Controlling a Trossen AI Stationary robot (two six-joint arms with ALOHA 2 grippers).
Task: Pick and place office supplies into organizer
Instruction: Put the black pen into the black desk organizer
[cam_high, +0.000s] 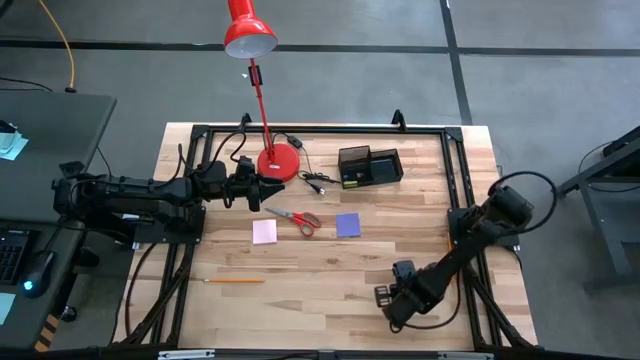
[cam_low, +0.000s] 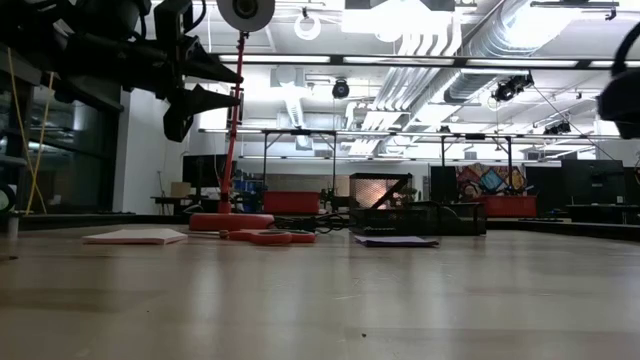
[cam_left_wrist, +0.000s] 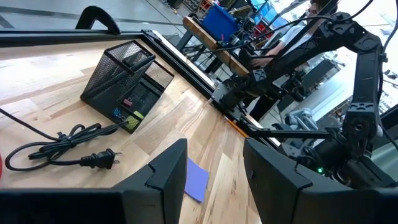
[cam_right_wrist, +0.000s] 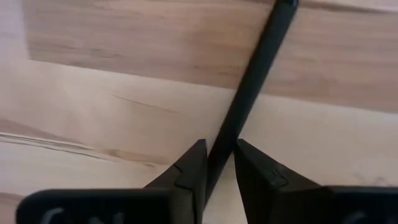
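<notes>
My right gripper (cam_high: 392, 300) points down at the table's near right part and is part open around a black pen (cam_right_wrist: 249, 81). My left gripper (cam_high: 262, 190) hangs open above the table beside the lamp's red base (cam_high: 279, 163); the low view shows it well off the wood (cam_low: 205, 85). Red-handled scissors (cam_high: 297, 218), a pink pad (cam_high: 264, 232) and a purple pad (cam_high: 348, 224) lie flat mid-table. An orange pencil (cam_high: 235, 282) lies near the near left. The black organizer (cam_high: 370, 167) stands toward the far edge. My right gripper has the black pen's shaft (cam_right_wrist: 219, 144) between its two fingers. The fingers (cam_right_wrist: 189, 168) come from above, pointing down, and stand across the pen. The pen lies along the wood; whether it is lifted off, I cannot tell.
A black cable with a plug (cam_left_wrist: 62, 149) lies between the lamp base and the organizer (cam_left_wrist: 127, 81). The red lamp's stem (cam_high: 262, 100) rises over the far edge. A black frame (cam_high: 455, 180) borders the table. Bare wood shows along the near middle (cam_high: 310, 300).
</notes>
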